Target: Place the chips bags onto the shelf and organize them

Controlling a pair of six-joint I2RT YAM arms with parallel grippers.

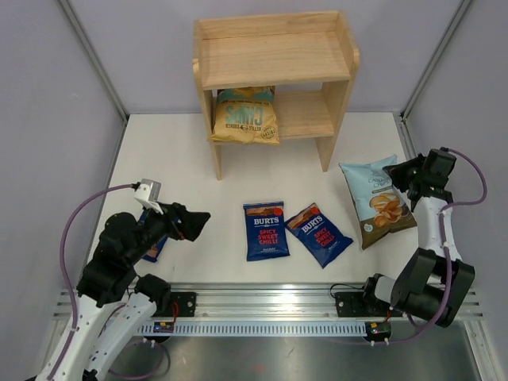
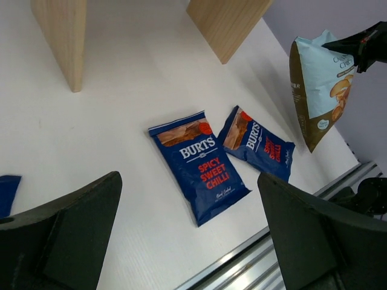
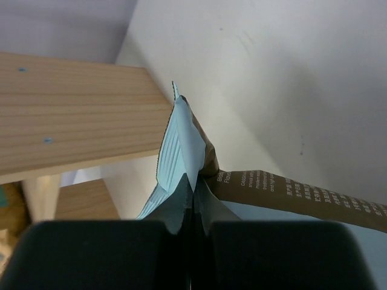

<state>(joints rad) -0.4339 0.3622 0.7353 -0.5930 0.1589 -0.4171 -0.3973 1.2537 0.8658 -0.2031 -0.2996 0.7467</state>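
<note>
My right gripper point(image 1: 403, 173) is shut on the top edge of the pale-blue and olive Cassava Chips bag point(image 1: 376, 202), which hangs lifted right of the wooden shelf point(image 1: 274, 55); the bag's seam point(image 3: 181, 145) is pinched between the jaws. The tan-and-teal bag point(image 1: 246, 116) lies on the shelf's lower tier. Two dark-blue Burts bags point(image 1: 266, 229) point(image 1: 319, 233) lie flat mid-table, and also show in the left wrist view point(image 2: 199, 164) point(image 2: 257, 143). A third blue bag point(image 1: 155, 248) lies mostly hidden under my left arm. My left gripper point(image 1: 198, 223) is open and empty, above the table left of the Burts bags.
Grey enclosure walls stand on both sides and behind. A metal rail point(image 1: 270, 305) runs along the near edge. The shelf's top tier point(image 1: 270, 57) is bare wood. The shelf legs point(image 2: 60, 42) show in the left wrist view.
</note>
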